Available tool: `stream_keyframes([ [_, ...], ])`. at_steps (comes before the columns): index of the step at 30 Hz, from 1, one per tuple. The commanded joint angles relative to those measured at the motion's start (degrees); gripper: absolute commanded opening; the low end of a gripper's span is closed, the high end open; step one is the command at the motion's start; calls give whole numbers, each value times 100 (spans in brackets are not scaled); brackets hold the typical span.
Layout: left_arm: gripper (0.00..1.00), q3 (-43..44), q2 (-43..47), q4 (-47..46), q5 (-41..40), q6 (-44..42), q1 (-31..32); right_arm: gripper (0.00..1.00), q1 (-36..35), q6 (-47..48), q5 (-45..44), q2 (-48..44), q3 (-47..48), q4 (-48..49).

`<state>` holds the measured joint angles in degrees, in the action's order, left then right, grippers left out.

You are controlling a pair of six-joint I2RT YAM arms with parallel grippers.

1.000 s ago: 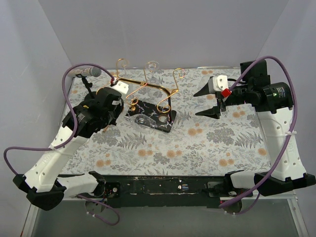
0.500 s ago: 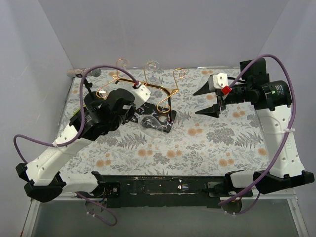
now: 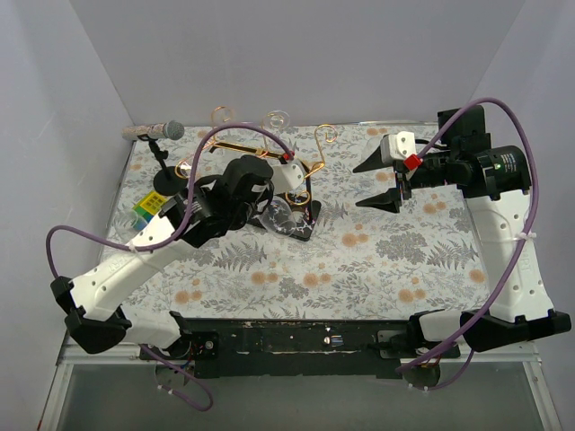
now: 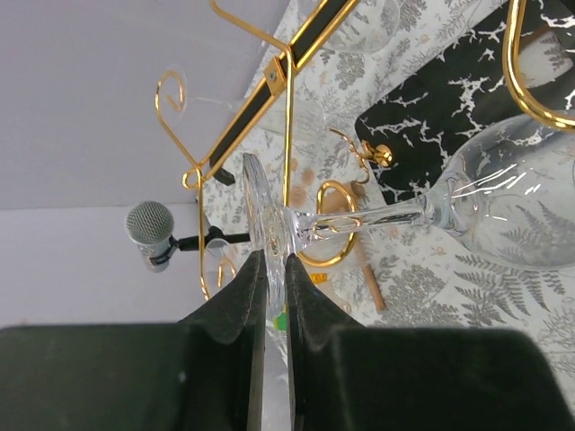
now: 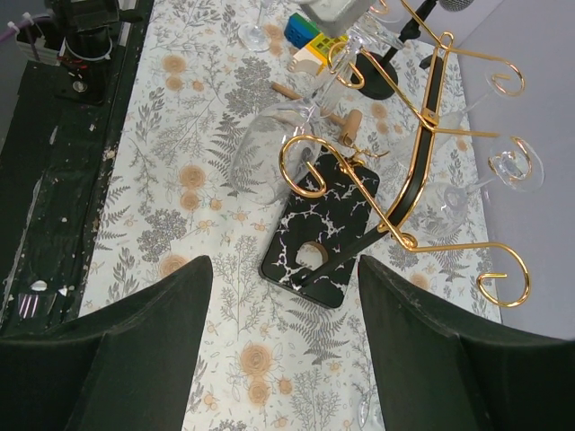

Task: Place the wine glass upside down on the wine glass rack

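Shows, from left wrist only, left gripper [image 4: 272, 260] pinching foot of clear wine glass [image 4: 512, 206] by gold bent-wire rack [image 4: 288, 144]; from overhead, right gripper [image 3: 359, 189] splayed, empty.

Lies tipped on its side, a clear wine glass [image 4: 377, 218], stem about level; foot disc pinched edge-on in the closed left pincer [image 4: 270, 262]; bowl in the air well above the base of the wine glass rack [image 5: 337, 211], not touching it; stands upright toward the far left-centre of the surface [image 3: 404, 260], gold bent wire with curled spiral ends on a black rectangular base veined white.
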<state>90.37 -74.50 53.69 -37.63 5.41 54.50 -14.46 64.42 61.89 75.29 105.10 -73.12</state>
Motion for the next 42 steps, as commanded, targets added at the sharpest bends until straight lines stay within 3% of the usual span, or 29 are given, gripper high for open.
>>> stream_keyframes([
  [1, 0, -71, 6, -991, -254, -900, 8, 74, 57, -26, 227, -31, -77, 123],
  [17, 0, -203, -513, -1792, 352, -1455, -782, 74, 154, 35, 315, -190, -253, 79],
  [30, 0, -959, 137, -1616, 414, -1147, -1003, 74, 206, 44, 429, -128, -227, 61],
  [42, 0, -1118, 541, -1230, 458, -875, -1003, 74, 242, 44, 491, -128, -244, 61],
])
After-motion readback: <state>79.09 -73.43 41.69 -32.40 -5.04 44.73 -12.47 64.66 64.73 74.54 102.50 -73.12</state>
